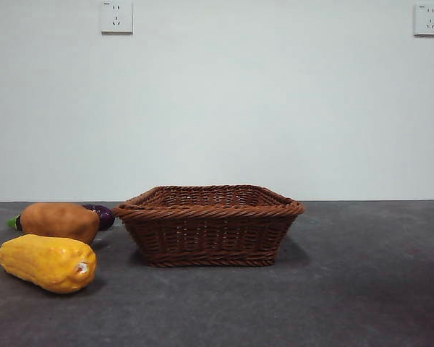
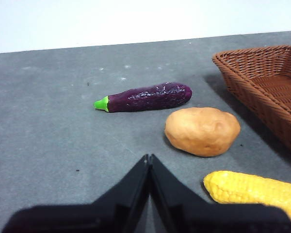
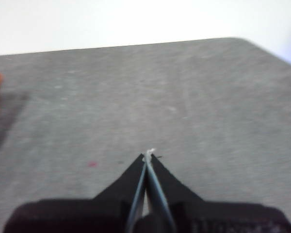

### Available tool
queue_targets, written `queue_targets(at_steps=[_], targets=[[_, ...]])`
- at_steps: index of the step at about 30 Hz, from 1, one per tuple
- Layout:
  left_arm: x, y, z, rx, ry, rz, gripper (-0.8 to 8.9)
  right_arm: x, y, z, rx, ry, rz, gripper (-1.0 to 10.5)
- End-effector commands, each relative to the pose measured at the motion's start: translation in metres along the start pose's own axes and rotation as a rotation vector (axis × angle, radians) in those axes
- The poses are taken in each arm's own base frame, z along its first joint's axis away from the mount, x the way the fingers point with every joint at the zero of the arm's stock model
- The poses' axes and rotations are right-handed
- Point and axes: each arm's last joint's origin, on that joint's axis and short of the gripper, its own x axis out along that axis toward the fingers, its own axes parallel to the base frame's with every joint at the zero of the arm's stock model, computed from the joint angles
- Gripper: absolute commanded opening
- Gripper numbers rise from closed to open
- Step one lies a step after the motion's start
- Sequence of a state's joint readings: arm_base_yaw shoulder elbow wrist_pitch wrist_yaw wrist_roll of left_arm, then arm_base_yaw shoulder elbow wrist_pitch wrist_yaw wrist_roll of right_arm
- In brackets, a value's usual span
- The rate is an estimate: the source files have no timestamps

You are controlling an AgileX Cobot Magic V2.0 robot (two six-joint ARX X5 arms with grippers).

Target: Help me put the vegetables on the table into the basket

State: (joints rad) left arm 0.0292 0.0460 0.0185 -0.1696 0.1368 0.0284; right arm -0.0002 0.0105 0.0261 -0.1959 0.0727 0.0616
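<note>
A brown woven basket (image 1: 210, 220) sits on the dark grey table (image 1: 347, 289), about in the middle of the front view. Nothing can be seen inside it from the low front view or in the part the left wrist view shows.

All three toy vegetables lie on the table to the left of the basket. The bumpy yellow one (image 1: 49, 262) is nearest to the front, lying on its side. Just behind it is the smooth orange-brown potato (image 1: 59, 220). Farthest back is the dark purple eggplant (image 1: 100, 214). In the front view the potato hides most of it, so only its purple end shows on the right and a bit of its green stem on the left. In the left wrist view the eggplant and the potato lie near each other but do not touch. The potato is the one closest to the basket's side.

The left gripper (image 2: 149, 158) hangs over the table near the vegetables. Its two black jaws are pressed together and hold nothing.

The right gripper (image 3: 149, 156) hangs over a bare part of the table, well apart from the vegetables. Its jaws are together too, with nothing between them. Only a small brown edge of the basket shows at the side of that view.

Two white wall sockets (image 1: 116, 16) are on the pale wall behind the table.
</note>
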Motion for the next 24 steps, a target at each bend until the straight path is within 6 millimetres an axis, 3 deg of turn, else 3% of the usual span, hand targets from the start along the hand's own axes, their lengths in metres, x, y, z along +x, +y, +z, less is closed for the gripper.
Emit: queue_targets(at_steps=[1,6,11,17,24], targets=[[0.001,0.000,-0.002,-0.059,0.002,-0.006,-0.04,0.000,0.000,-0.001,0.051,0.004,0.013,0.0],[-0.003,-0.001,0.010,-0.143,-0.026,-0.032,-0.06,-0.002,0.002,0.007,0.122,-0.023,0.081,-0.1],[-0.015,-0.002,0.038,-0.201,-0.037,-0.035,-0.06,-0.012,0.006,0.032,0.180,-0.064,0.185,-0.1],[-0.026,-0.004,0.077,-0.251,-0.041,-0.082,-0.06,-0.029,0.008,0.073,0.207,-0.031,0.210,-0.1],[-0.033,-0.007,0.129,-0.235,0.040,-0.218,-0.06,-0.046,0.013,0.129,0.133,0.122,0.275,-0.1]])
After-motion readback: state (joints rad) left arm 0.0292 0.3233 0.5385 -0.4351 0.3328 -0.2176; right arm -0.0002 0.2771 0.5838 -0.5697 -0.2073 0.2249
